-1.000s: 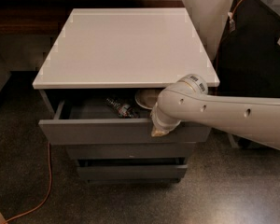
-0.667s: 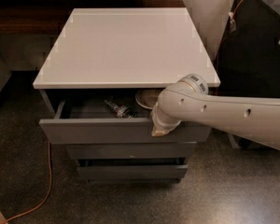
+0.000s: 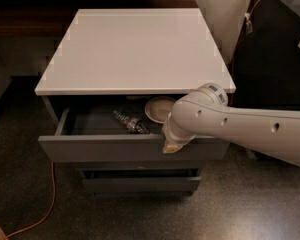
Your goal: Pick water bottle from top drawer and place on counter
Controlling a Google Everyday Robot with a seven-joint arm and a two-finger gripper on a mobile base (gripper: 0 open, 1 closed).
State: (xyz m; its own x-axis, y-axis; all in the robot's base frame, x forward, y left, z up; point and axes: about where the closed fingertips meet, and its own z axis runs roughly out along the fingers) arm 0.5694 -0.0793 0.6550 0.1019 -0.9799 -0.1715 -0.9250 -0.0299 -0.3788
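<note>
Camera view, left to right: top drawer [image 3: 105, 149] pulled open under white counter [image 3: 135, 49], centre frame. Water bottle [image 3: 130, 122] lies on side inside drawer, mid-frame, angled diagonally. Beige bowl [image 3: 157, 108] just right of bottle, toward drawer back. Gripper [image 3: 172, 145] at drawer's front edge, right of bottle; open or closed, cannot tell. White arm [image 3: 240, 129] reaches in from right edge. Lower drawer [image 3: 140, 184] below, slightly open.

Probably a robotics lab or test room rather than a home: a speckled hard floor [image 3: 250, 209], an orange cable [image 3: 51, 189] trailing loose across it, a dark wired equipment case [image 3: 275, 59] beside the grey cabinet [image 3: 140, 184], and a robot arm's gripper [image 3: 172, 146] at the top drawer [image 3: 110, 149] front
</note>
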